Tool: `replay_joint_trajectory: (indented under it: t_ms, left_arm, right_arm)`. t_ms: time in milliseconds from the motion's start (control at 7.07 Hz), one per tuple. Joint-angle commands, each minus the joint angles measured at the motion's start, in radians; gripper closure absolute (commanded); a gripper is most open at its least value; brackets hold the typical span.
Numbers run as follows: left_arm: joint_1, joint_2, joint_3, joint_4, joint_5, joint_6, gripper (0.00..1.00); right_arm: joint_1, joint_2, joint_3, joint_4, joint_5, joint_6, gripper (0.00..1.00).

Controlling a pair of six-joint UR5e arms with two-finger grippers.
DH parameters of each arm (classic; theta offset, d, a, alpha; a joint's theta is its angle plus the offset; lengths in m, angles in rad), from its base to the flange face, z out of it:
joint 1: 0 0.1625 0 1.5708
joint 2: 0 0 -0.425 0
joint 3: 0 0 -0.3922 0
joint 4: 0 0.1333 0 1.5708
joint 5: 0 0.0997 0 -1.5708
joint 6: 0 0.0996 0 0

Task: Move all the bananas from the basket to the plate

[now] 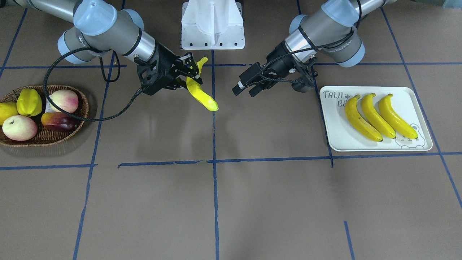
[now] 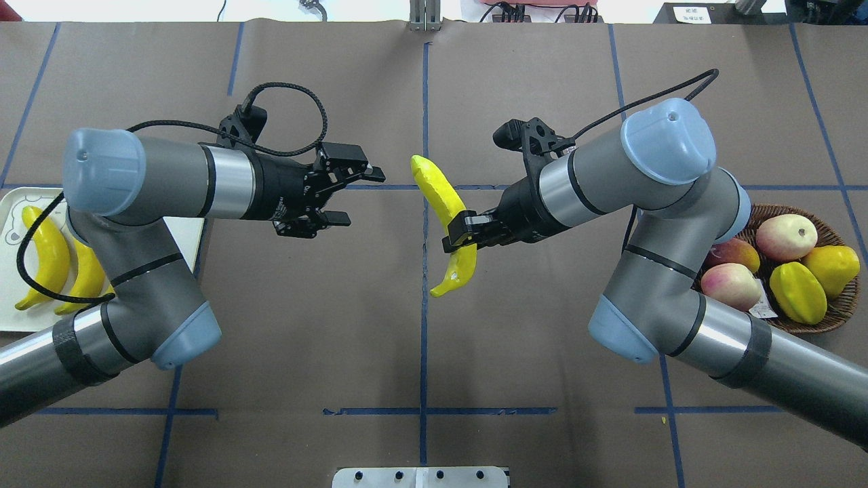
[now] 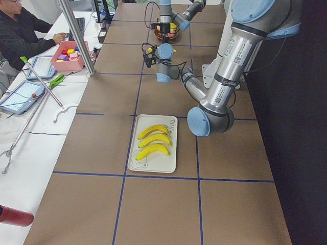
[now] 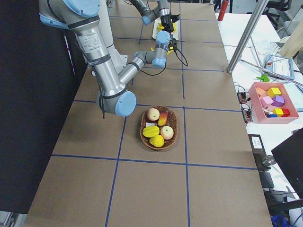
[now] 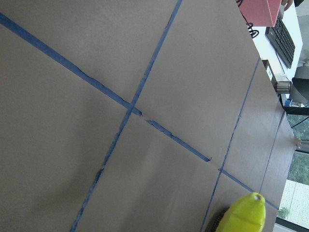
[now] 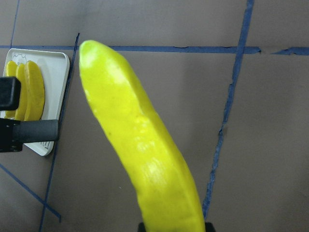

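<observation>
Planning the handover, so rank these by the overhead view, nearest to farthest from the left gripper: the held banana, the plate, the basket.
1. The held banana, mid-table, just across from the open left gripper.
2. The plate, at the view's left edge, behind that arm.
3. The basket, at the far right edge.

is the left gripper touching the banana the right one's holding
Apart. In the overhead view bare table shows between the left gripper and the banana.
</observation>
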Motion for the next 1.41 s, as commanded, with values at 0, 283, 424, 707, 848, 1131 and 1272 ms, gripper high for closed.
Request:
replay_joint_trajectory:
  t_ms: [0, 283, 424, 707, 848, 1131, 1272]
  left_arm:
    - [0.049, -0.038, 0.01, 0.002, 0.072, -0.022, 0.01]
    - [0.079, -0.087, 0.053, 0.002, 0.117, -0.022, 0.01]
    - [0.092, -0.09, 0.062, -0.002, 0.138, -0.023, 0.01]
    - [0.093, -0.103, 0.085, -0.005, 0.143, -0.022, 0.01]
    - [0.095, -0.104, 0.085, -0.005, 0.143, -0.022, 0.03]
    - [0.102, -0.109, 0.085, -0.007, 0.143, -0.022, 0.8]
    - [0.106, -0.107, 0.084, -0.008, 0.143, -0.023, 1.0]
  right_arm:
    - [-0.016, 0.005, 0.002, 0.0, -0.017, 0.001, 0.99]
    - [-0.027, 0.015, 0.002, 0.0, -0.019, 0.009, 0.99]
    - [-0.037, 0.017, 0.002, 0.0, -0.019, 0.017, 0.99]
    - [-0.045, 0.02, 0.007, 0.0, -0.019, 0.021, 0.98]
    - [-0.045, 0.02, 0.007, 0.0, -0.019, 0.021, 0.98]
    - [-0.045, 0.02, 0.007, 0.0, -0.019, 0.021, 0.98]
    - [-0.045, 0.02, 0.007, -0.002, -0.019, 0.02, 0.97]
